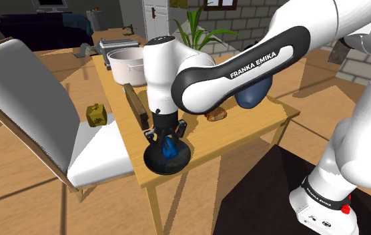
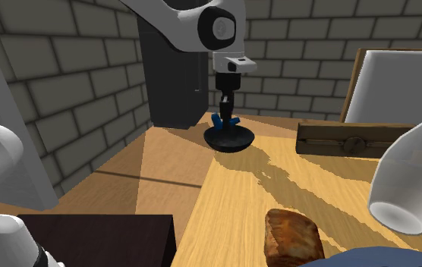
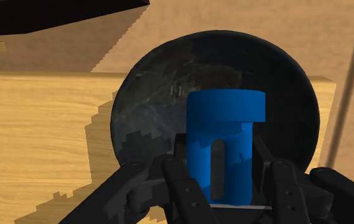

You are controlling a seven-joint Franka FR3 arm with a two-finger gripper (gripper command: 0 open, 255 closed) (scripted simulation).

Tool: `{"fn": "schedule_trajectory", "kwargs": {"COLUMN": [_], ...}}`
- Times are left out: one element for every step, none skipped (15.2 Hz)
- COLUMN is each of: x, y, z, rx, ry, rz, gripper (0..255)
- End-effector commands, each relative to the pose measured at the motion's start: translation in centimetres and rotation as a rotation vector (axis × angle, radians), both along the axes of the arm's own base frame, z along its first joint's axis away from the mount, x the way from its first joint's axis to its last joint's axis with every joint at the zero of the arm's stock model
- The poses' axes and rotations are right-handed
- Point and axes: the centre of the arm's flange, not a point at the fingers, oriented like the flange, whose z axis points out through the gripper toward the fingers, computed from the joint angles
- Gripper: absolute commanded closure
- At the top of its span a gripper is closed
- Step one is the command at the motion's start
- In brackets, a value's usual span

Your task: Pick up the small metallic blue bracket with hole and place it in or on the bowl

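A dark bowl [image 1: 156,161] [image 2: 240,141] [image 3: 163,83] sits near a corner of the wooden table [image 1: 244,123]. My gripper [image 1: 169,141] [image 2: 227,114] [image 3: 222,162] hangs straight over it, shut on the blue bracket [image 1: 171,148] [image 2: 217,120] [image 3: 225,121]. In the wrist view the bracket is a blue piece with a rounded end and a slot-like hole, clasped between the two black fingers [image 3: 181,175] above the bowl's middle. The bracket's lower end hangs inside the bowl's rim; I cannot tell whether it touches the bowl.
A wooden block [image 1: 135,104] [image 2: 346,141] lies just behind the bowl. Farther back stand a white pot [image 1: 128,65], a bread piece [image 1: 215,114] [image 2: 293,237] and a glass bottle [image 2: 410,174]. A white chair [image 1: 24,100] with an olive object [image 1: 96,115] flanks the table.
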Motion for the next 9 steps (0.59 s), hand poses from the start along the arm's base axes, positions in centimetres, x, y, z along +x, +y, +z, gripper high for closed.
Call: {"fn": "schedule_trajectory", "kwargs": {"x": [0.0, 0.0, 0.0, 0.0, 0.0, 0.0, 0.0, 0.0, 0.0], "y": [0.0, 0.0, 0.0, 0.0, 0.0, 0.0, 0.0, 0.0, 0.0], "z": [-1.1, -1.7, -2.2, -2.2, -2.2, -2.2, -2.2, -2.2, -2.2], "rx": [0.000, 0.000, 0.000, 0.001, 0.000, 0.000, 0.000, 0.000, 0.000], "ry": [0.000, 0.000, 0.000, 0.000, 0.000, 0.000, 0.000, 0.000, 0.000], "rz": [0.000, 0.000, 0.000, 0.000, 0.000, 0.000, 0.000, 0.000, 0.000], "gripper": [255, 255, 255, 255, 255, 255, 255, 255, 255]}}
